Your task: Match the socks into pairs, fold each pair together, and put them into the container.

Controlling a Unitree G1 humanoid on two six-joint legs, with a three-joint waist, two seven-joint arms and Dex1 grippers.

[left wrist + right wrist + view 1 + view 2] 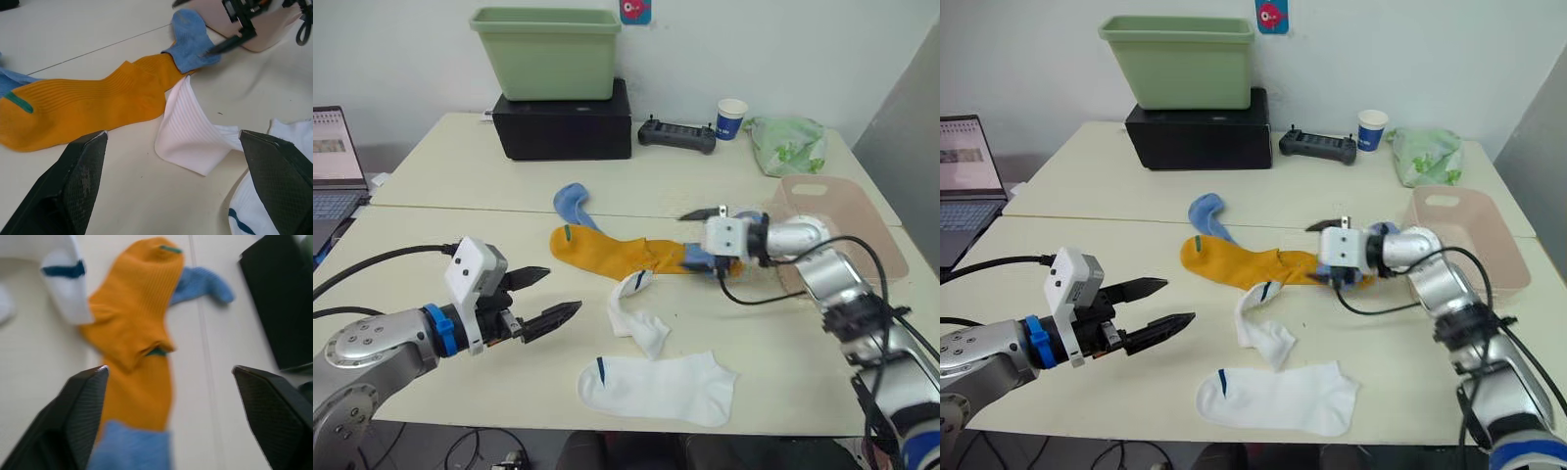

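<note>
- Socks lie loose mid-counter (431, 157), none paired yet. Two yellow socks (607, 253) overlap end to end; one blue sock (574, 206) sits just beyond their left end, another blue sock (191, 40) lies on their right end. One white sock (658, 388) lies flat near the front edge, a second white sock (636, 318) is crumpled just beyond it, touching the yellow.
- The basket (1464, 235) stands empty at the right edge of the counter.
- Right hand (168, 421) hangs spread over the right end of the yellow socks and the blue sock there, gripping nothing.
- Left hand (543, 299) hovers spread at the near left, pointed at the crumpled white sock, also gripping nothing.
- Step in hand, as I judge it: moving the opening right hand to the crumpled white sock. Close on the white sock next; leave the blue one lying on the right end of the yellow.
- In the way: the overlap of yellow, blue and white, which could drag along together.
- Round about: a green tub (546, 51) on a black box (563, 125) at the far side, a remote (677, 135), a paper cup (731, 118), a green cloth bundle (788, 144), a laptop (337, 162) at the left.
</note>
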